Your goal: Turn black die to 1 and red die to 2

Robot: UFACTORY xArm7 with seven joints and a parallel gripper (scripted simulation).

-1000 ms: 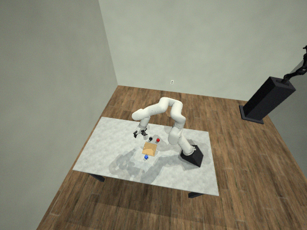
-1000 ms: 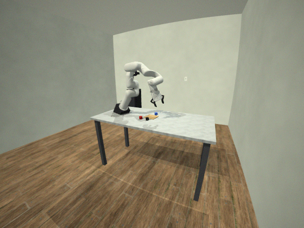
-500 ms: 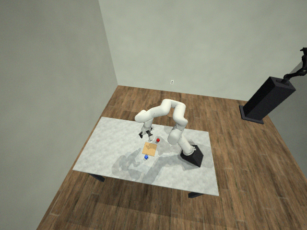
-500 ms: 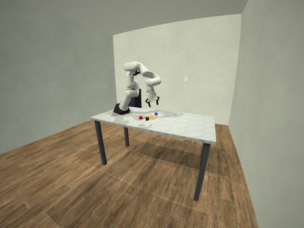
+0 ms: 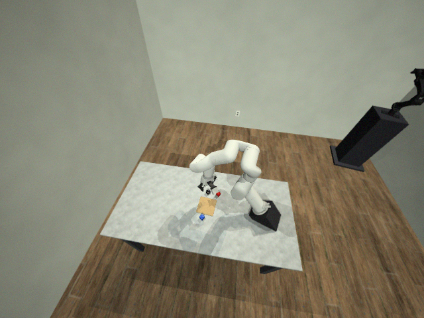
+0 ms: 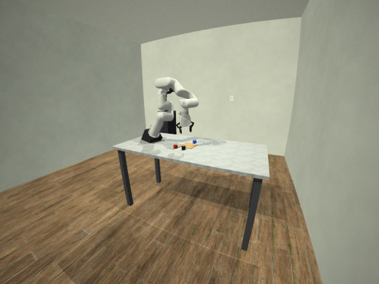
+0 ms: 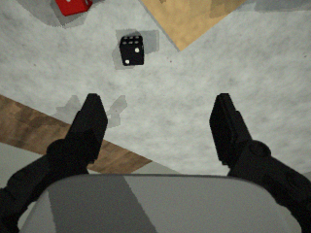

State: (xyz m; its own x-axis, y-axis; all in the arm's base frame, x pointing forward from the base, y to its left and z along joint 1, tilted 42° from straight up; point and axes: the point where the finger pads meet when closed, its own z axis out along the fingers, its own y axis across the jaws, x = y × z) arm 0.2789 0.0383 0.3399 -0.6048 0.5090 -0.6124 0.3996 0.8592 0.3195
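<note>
White table (image 5: 154, 205) (image 6: 226, 155) (image 7: 170, 146) beneath the gripper (image 5: 207, 187) (image 6: 185, 131) (image 7: 157, 104); mat (image 5: 206, 206) (image 6: 189, 145) (image 7: 187, 19) below, off to one side. Gripper spread, holding nothing, probably to straddle the black die (image 5: 207, 192) (image 6: 183, 148) (image 7: 131, 50), below and ahead of the fingertips.

The gripper (image 7: 157, 107) stood wide open, its two black fingers pointing up the frame with nothing between them. Beyond the fingertips, the black die (image 7: 131, 50) sat on the pale, mottled tabletop (image 7: 170, 112), showing one face with six white pips and another with two. The red die (image 7: 73, 5) was cut off by the upper edge, left of the black one. A corner of the tan mat (image 7: 187, 21) lay to the right, apart from both dice. Wooden floor (image 7: 29, 118) appeared at lower left, past the table's edge.
</note>
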